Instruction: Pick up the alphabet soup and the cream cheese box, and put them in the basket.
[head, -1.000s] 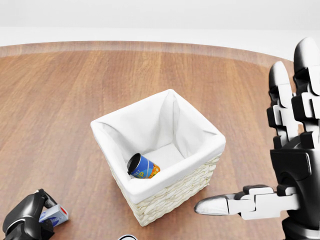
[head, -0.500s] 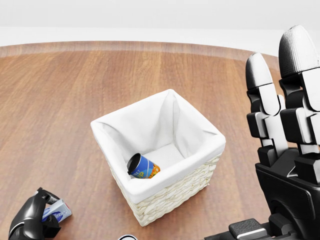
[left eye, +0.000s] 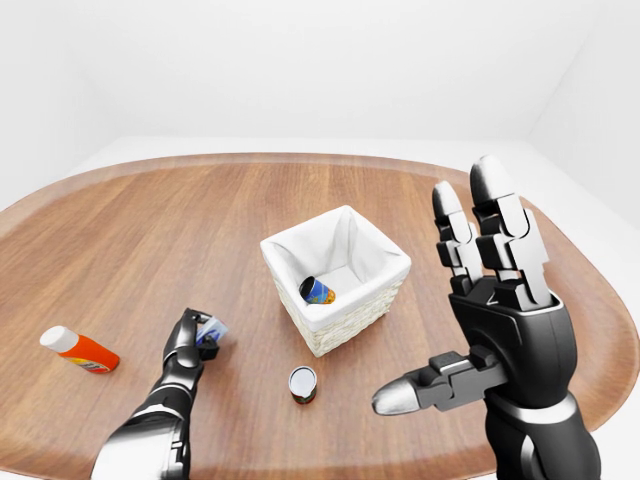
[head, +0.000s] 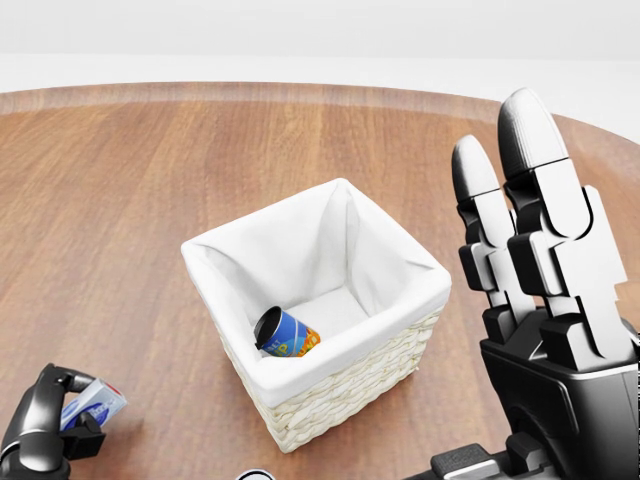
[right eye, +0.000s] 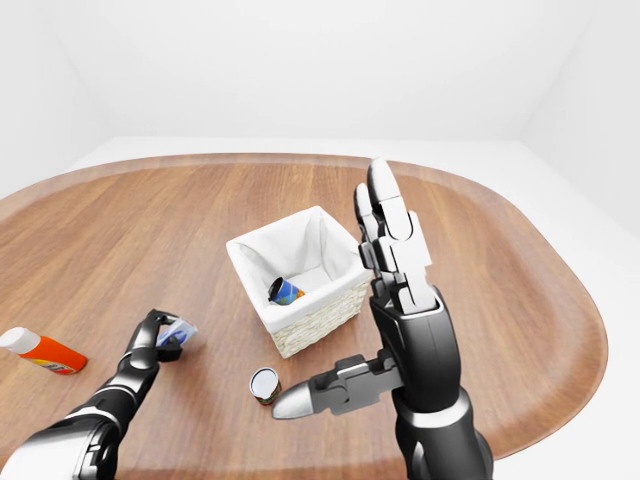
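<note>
Presently, left-eye view: basket (left eye: 372, 290), wicker with white liner, at table centre; alphabet soup (left eye: 317, 291) lying tilted inside it, at the basket's near-left inner wall; left hand (left eye: 193, 338) low at left, fingers curled round the cream cheese box (left eye: 211, 331), clenched on it just above or on the table (left eye: 150, 230), which I cannot tell; right hand (left eye: 482, 330) raised at right, fingers spread and upright, thumb out to the left, holding nothing; a small dark tin (left eye: 302, 383) standing near the basket's near corner; a red-and-white bottle (left eye: 79, 350) lying far left, well apart from the rest.

Head view: basket rim (head: 300, 235) and soup can as above, unmoved against the earlier frames; left hand (head: 45, 425) with box (head: 93, 406) at the bottom-left corner, now turned, the box more upright and nearer the left edge than a second ago; right hand (head: 550, 290), already upright in the earlier frames, has shifted leftward.

Right-eye view: same holdings; box (right eye: 176, 331) left of the basket, apart from it.

Assessment: soup step done; box gripped but not yet carried; remaining move is a lift rightward over the rim, then release; the small grip on the box's end may slip.
</note>
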